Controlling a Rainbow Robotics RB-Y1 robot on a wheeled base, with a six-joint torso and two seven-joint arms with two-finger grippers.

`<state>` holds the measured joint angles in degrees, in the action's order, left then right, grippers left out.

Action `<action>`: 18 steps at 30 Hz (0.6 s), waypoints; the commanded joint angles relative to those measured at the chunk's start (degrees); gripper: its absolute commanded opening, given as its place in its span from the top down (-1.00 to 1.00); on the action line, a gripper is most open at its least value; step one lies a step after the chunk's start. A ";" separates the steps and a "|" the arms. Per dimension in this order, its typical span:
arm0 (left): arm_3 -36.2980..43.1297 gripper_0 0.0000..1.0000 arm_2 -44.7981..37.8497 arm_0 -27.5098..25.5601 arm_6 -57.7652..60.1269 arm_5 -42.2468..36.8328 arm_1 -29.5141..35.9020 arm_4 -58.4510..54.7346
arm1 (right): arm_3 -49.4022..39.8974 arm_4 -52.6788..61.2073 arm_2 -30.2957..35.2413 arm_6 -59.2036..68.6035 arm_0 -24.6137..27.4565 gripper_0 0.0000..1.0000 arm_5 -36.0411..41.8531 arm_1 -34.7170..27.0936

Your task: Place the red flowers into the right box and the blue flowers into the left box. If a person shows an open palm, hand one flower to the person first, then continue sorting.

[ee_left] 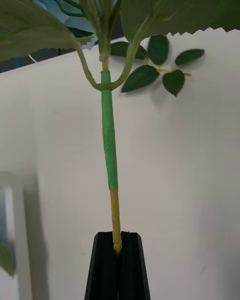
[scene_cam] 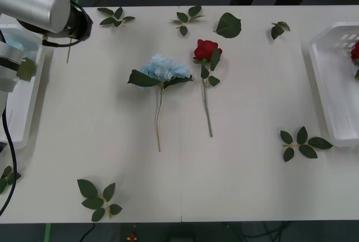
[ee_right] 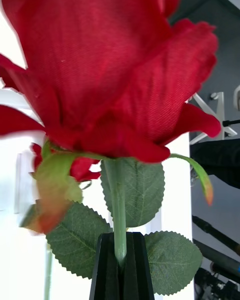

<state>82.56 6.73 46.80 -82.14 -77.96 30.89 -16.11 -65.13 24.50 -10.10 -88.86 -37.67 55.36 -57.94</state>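
Meanwhile the right end effector is clamped on the green stem of a red rose, and the left end effector is closed around the stem of a blue flower. On the desk another blue flower and another red rose lie side by side, between the left box and the right box.

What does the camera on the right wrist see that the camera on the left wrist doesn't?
Right wrist view alone: a red rose up close, its green stem pinched between the shut black fingers of the right gripper, with leaves just below the bloom.

Left wrist view alone: the left gripper shut on the thin stem of a blue flower, plus a loose leaf sprig lying on the white table.

Both: a black gripper clamped on a flower stem.
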 commanded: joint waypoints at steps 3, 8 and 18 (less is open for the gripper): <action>12.27 1.00 -17.28 -0.31 -8.04 -13.80 3.65 -0.86 | 3.88 -2.79 -0.01 -3.96 -0.30 1.00 -2.98 -2.35; 14.91 1.00 -30.64 -0.31 -16.30 -19.60 4.79 -5.60 | 6.25 -4.98 -2.21 -3.17 -0.30 1.00 -5.35 -2.35; 14.47 1.00 -42.68 -9.36 -38.89 -14.15 7.43 -12.72 | 6.78 -5.34 -2.21 -3.08 -0.30 -1.00 -7.02 -2.35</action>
<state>95.25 -33.12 43.14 -118.95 -96.60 34.19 -25.45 -58.24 19.90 -12.27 -90.99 -37.66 49.27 -57.94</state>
